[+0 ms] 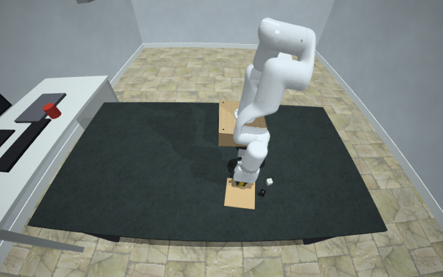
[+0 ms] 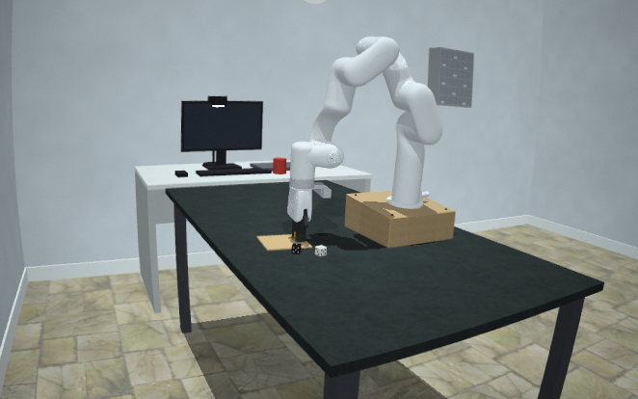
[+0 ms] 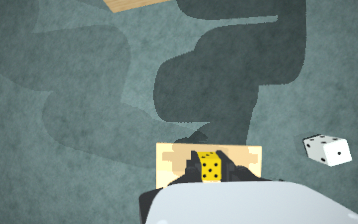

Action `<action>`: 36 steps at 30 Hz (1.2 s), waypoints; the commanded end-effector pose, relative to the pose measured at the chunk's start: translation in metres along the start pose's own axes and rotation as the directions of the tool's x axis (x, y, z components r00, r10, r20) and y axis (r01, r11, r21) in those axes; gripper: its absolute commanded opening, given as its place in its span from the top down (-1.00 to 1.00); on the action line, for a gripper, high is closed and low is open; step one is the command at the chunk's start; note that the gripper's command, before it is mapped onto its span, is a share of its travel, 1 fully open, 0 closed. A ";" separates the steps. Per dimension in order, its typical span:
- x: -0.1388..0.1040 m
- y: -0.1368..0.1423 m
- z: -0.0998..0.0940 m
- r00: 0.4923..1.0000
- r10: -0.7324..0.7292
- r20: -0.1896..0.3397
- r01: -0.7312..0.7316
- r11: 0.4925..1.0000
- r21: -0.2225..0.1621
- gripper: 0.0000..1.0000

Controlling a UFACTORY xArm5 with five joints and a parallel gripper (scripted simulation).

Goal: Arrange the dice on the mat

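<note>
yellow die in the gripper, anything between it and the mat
Nothing visible. The gripper is shut on the yellow die right over the tan mat; the black die and white die sit off to the side.

Gripper (image 2: 299,235) points straight down over the tan mat (image 2: 276,242) on the dark table (image 2: 385,289), clamped on the yellow die. Black die (image 2: 296,248) and white die (image 2: 320,251) sit on the table — off the mat.

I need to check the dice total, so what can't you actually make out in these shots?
- Yellow die: the top view hides it under the wrist; the gripper shut on it covers its sides in the wrist view.
- Black die: pips too small in top and exterior views; outside the wrist view.
- White die: tilted in the wrist view; top count unclear.
</note>
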State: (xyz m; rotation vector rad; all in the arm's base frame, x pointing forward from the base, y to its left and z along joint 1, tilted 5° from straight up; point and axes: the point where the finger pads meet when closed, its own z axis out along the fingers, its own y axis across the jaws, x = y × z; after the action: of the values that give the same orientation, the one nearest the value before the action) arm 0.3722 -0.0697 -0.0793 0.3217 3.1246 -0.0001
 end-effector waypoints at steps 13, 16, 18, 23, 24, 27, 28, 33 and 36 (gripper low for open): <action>-0.001 0.000 -0.001 1.000 0.000 0.003 0.000 1.000 0.000 0.58; -0.001 0.000 -0.001 1.000 0.000 0.003 0.000 1.000 0.000 0.58; -0.001 0.000 -0.001 1.000 0.000 0.003 0.000 1.000 0.000 0.58; -0.001 0.000 -0.001 1.000 0.000 0.003 0.000 1.000 0.000 0.58; -0.001 0.000 -0.001 1.000 0.000 0.003 0.000 1.000 0.000 0.58; -0.001 0.000 -0.001 1.000 0.000 0.003 0.000 1.000 0.000 0.58; -0.001 0.000 -0.001 1.000 0.000 0.003 0.000 1.000 0.000 0.58; -0.001 0.000 -0.001 1.000 0.000 0.003 0.000 1.000 0.000 0.58; -0.001 0.000 -0.001 1.000 0.000 0.003 0.000 1.000 0.000 0.50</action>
State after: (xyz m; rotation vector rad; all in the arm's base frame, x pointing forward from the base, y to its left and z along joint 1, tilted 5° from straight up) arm 0.3722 -0.0697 -0.0794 0.3217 3.1246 -0.0001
